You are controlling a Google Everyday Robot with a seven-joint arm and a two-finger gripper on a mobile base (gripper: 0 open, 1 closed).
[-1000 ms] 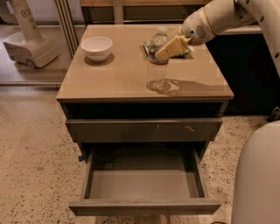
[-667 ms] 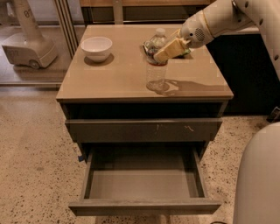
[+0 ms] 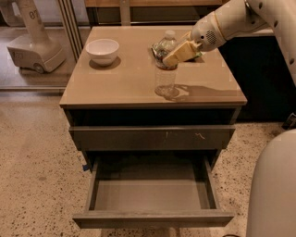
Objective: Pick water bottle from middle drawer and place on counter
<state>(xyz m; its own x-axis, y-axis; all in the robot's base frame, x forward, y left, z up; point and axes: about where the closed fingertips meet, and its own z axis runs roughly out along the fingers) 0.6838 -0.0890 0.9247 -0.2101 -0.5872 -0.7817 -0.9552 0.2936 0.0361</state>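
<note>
I record the gripper (image 3: 179, 53) opening around the water bottle (image 3: 163, 46). If released too high over the counter (image 3: 115, 85) beneath it, the bottle could topple.

The only marking I can read is a dark number (image 3: 33, 14) on the column of the white robot (image 3: 33, 50) at upper left. It looks like 07, though I'm unsure of the first digit. My jaws are opening around the water bottle (image 3: 165, 76) over the counter (image 3: 115, 85), back right.
</note>
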